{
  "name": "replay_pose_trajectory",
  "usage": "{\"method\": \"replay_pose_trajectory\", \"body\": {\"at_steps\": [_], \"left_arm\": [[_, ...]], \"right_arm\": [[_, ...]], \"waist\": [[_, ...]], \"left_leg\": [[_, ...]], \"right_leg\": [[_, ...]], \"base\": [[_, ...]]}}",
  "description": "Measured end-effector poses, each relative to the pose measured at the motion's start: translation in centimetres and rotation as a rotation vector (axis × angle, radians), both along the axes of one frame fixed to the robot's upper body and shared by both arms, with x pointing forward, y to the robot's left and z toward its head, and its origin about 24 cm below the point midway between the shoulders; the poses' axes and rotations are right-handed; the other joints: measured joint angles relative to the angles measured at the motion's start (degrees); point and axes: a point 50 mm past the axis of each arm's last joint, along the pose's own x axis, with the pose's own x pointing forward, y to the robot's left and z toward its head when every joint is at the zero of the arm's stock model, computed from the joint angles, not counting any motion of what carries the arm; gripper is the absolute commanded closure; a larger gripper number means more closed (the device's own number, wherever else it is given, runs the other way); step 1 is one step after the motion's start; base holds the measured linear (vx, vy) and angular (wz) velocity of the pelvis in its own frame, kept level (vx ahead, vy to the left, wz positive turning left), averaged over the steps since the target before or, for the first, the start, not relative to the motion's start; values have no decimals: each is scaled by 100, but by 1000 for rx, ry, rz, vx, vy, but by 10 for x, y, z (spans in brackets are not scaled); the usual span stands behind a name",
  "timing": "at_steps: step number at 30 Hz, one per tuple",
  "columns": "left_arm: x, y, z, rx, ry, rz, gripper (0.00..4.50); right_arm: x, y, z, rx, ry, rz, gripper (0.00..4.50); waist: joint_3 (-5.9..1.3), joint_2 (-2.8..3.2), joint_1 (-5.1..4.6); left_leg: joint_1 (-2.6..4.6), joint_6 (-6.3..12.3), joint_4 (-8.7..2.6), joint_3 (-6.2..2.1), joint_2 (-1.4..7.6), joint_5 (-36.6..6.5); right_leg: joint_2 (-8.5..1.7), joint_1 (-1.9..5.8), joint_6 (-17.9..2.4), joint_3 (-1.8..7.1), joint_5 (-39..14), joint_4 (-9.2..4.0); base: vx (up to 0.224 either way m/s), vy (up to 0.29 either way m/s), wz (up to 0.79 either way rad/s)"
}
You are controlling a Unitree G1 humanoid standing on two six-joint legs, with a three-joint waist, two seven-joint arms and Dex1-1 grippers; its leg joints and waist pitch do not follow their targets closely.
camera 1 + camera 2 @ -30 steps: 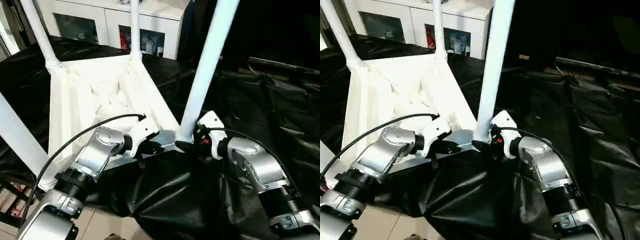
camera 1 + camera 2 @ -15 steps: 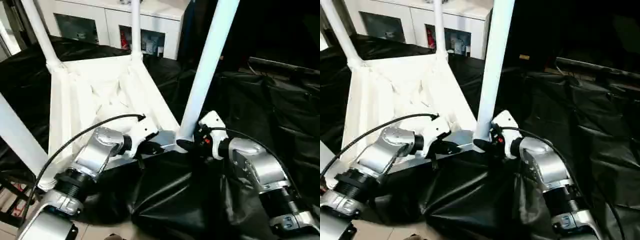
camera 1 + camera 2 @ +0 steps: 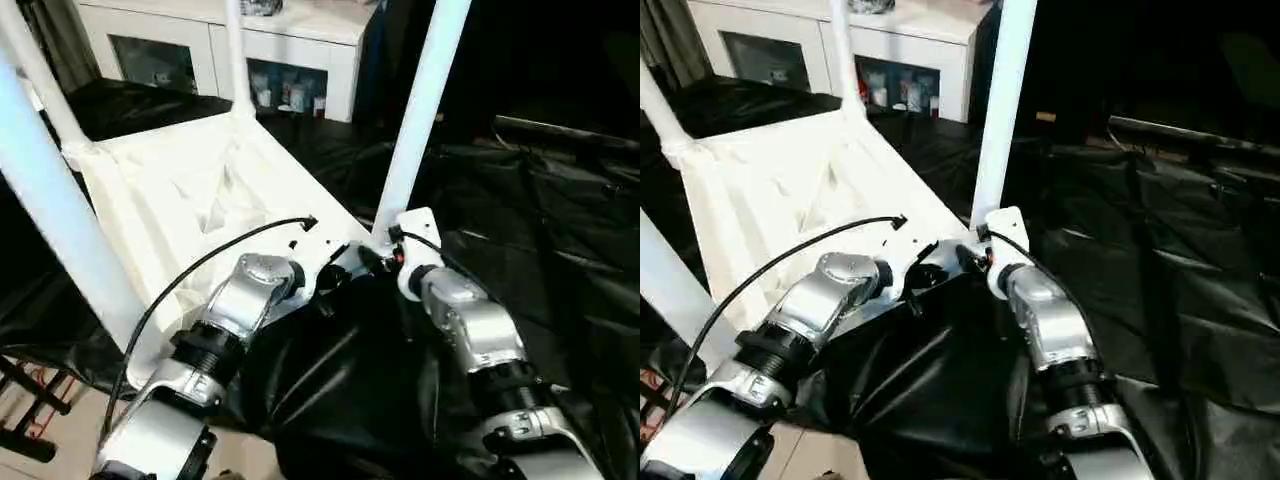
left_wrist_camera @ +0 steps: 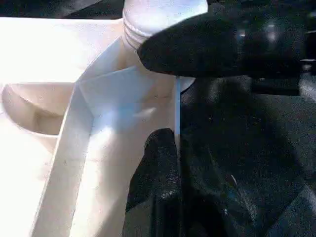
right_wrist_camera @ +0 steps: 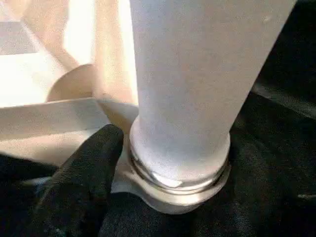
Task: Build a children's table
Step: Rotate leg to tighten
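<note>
The children's table (image 3: 190,190) is lying upside down on black sheeting (image 3: 520,220), all four legs apparently seated. The left claw (image 4: 163,163) is pinching the near rim closed. The right claw (image 3: 372,262) is standing open around the near-right leg (image 3: 415,120), probably tightening it.

Leg (image 3: 420,100) tops cut off; cabinet (image 3: 290,60) contents blurred; right fingers (image 5: 79,182) partly hidden

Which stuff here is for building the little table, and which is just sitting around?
For the job: table top, upside down; near leg in its corner socket; three more legs; left tool; right tool.

Just around: black sheet; white cabinet.
</note>
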Motion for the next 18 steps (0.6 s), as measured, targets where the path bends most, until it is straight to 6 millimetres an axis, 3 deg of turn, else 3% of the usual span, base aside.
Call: {"method": "replay_pose_trajectory", "body": {"at_steps": [7, 14, 15, 18], "left_arm": [[-15, 27, 3, -19, 5, -189, 450], [-30, 46, 4, -48, 64, -338, 450], [-33, 50, 3, -50, 80, -363, 450], [-36, 53, 5, -55, 91, -407, 450]], "right_arm": [[-15, -15, 5, -31, 6, 299, 6], [-29, -31, 15, -51, 24, 542, 6], [-31, -34, 18, -56, 23, 578, 33], [-35, -35, 23, -51, 31, 651, 47]], "waist": [[4, 6, 34], [9, 6, 85], [9, 6, 110], [9, 3, 181]], "left_leg": [[-6, 0, -22, 1, 2, 0], [-16, 0, -7, 9, 2, 0], [-14, 0, -9, 8, 3, 0], [-12, 0, -8, 11, 3, 0]], "right_leg": [[1, -26, -2, -4, 0, 4], [-1, -26, -23, 3, 12, 6], [-1, -25, -21, 3, 10, 6], [-1, -25, -21, 4, 10, 8]], "base": [[0, 0, 0], [0, 0, 0], [0, 0, 0], [0, 0, 0]]}}
